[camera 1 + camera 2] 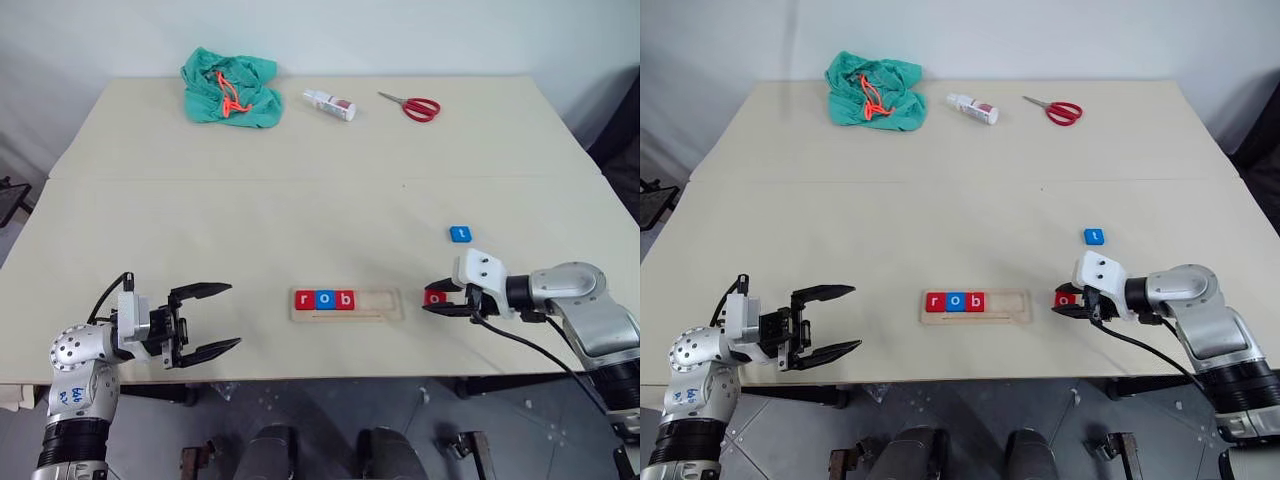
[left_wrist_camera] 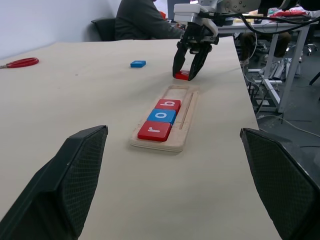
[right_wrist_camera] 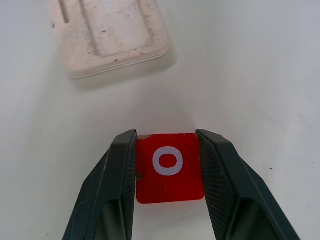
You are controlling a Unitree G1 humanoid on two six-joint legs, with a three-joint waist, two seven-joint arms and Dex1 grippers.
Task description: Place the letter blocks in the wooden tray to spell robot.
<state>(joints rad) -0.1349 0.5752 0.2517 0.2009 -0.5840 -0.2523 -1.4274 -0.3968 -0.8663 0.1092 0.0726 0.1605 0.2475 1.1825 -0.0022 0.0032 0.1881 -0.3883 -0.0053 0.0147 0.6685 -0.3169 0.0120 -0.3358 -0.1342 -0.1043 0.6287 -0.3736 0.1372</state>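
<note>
While r, o and b sit in the wooden tray (image 1: 392,300), the right gripper (image 3: 167,167) pinches the red o block (image 3: 169,167) just beside the tray's empty end, the blue t block (image 1: 459,234) lies farther off, and the left gripper (image 1: 208,320) waits open.

You see the red o block (image 1: 434,296) half hidden by the right gripper (image 1: 432,298); the bottle (image 1: 329,104) label is too small to read.

Pale matt wooden tray (image 3: 107,37), smooth glossy red block (image 3: 169,167), crumpled green cloth (image 1: 230,87)
</note>
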